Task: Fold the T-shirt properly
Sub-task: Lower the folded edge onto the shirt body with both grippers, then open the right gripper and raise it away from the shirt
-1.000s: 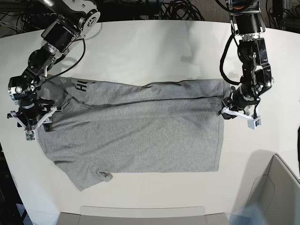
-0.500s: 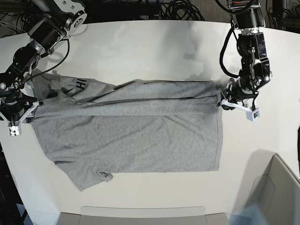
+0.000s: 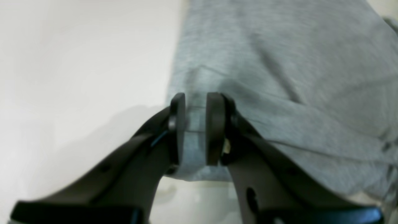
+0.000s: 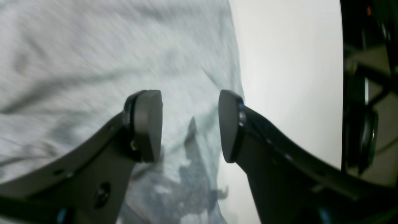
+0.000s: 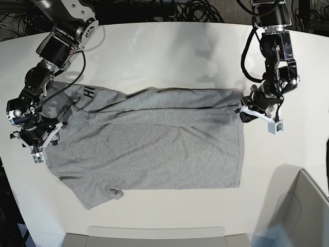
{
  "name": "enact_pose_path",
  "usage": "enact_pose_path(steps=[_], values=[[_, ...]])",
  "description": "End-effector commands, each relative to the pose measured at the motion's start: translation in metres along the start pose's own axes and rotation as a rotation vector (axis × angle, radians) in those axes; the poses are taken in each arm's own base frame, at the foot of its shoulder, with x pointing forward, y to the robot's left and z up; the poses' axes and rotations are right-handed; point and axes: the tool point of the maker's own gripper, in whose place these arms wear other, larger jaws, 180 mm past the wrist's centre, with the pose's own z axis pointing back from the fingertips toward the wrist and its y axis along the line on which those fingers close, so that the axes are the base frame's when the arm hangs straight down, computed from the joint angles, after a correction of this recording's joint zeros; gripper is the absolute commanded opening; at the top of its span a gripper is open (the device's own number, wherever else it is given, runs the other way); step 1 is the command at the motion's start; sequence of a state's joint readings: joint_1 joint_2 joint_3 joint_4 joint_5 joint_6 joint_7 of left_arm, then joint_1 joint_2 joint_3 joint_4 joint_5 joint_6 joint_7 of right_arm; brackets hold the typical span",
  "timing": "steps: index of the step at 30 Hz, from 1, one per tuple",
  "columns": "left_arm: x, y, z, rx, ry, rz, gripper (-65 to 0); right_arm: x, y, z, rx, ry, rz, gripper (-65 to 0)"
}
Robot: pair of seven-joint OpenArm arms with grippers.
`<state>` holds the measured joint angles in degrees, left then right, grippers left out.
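The heather-grey T-shirt (image 5: 154, 139) lies spread on the white table (image 5: 154, 51), with black lettering near its top-left part. At the shirt's right edge, my left gripper (image 5: 246, 113) hovers over the upper hem corner. In the left wrist view its jaws (image 3: 196, 124) stand narrow, with nothing between the pads. My right gripper (image 5: 43, 135) is at the left sleeve edge. Its fingers (image 4: 190, 124) stand wide apart just over the fabric (image 4: 93, 46), and nothing shows clamped between them.
A grey bin (image 5: 308, 206) stands off the table's front right corner. A light tray edge (image 5: 154, 235) runs along the front. Black cables (image 5: 195, 10) lie beyond the far edge. Both arms reach in from the back corners.
My right gripper swung out left past the sleeve, which stretched that way, then came back to the sleeve edge. The left gripper has risen slightly, still over the hem corner.
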<state>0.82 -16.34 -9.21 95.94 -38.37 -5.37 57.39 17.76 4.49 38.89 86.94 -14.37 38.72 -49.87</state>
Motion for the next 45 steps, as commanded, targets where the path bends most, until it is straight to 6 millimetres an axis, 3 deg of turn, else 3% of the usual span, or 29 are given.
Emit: enact_pose_path(steps=[1,6,9,11,13,19,24,31,34,41,43,45], values=[[0.018,-0.006,0.005,-0.016,-0.048,-0.028,-51.6,0.024,-0.018,0.012,-0.053,-0.073,0.008,-35.7],[0.016,-0.004,0.001,-0.012,-0.039,-0.021,-47.2,0.017,-0.041,0.038,-0.144,-0.038,0.006,-35.7],[0.016,-0.007,-0.010,-0.012,-0.015,-0.040,-45.7,-0.001,-0.062,0.048,-0.196,-0.003,-0.053,-35.8],[0.017,-0.007,-0.016,0.009,0.002,-0.086,-45.6,-0.010,-0.066,0.049,-0.204,0.013,-0.071,-35.8],[0.008,-0.010,-0.023,0.018,0.035,-0.121,-45.5,-0.025,-0.061,0.049,-0.188,0.045,-0.053,-35.8],[0.001,-0.009,-0.028,0.021,0.057,-0.128,-45.5,-0.045,-0.052,0.047,-0.171,0.086,-0.047,-35.8],[0.006,-0.001,-0.042,0.037,0.083,-0.097,-45.5,-0.051,-0.050,0.048,-0.167,0.099,-0.044,-35.8],[0.003,-0.008,-0.045,-0.014,0.096,-0.162,-45.5,-0.057,-0.048,0.048,-0.162,0.113,-0.042,-35.8],[-0.006,-0.001,-0.050,-0.002,0.121,-0.143,-45.6,-0.057,-0.048,0.048,-0.162,0.116,-0.042,-35.8],[-0.007,0.005,-0.056,0.003,0.095,-0.128,-46.2,-0.059,-0.047,0.048,-0.161,0.119,-0.041,-35.8],[-0.006,0.005,-0.056,0.003,0.091,-0.128,-49.8,-0.059,-0.047,0.048,-0.161,0.119,-0.041,-35.8],[-0.007,0.006,-0.056,0.004,0.094,-0.127,-58.2,-0.059,-0.046,0.048,-0.159,0.119,-0.042,-35.8]])
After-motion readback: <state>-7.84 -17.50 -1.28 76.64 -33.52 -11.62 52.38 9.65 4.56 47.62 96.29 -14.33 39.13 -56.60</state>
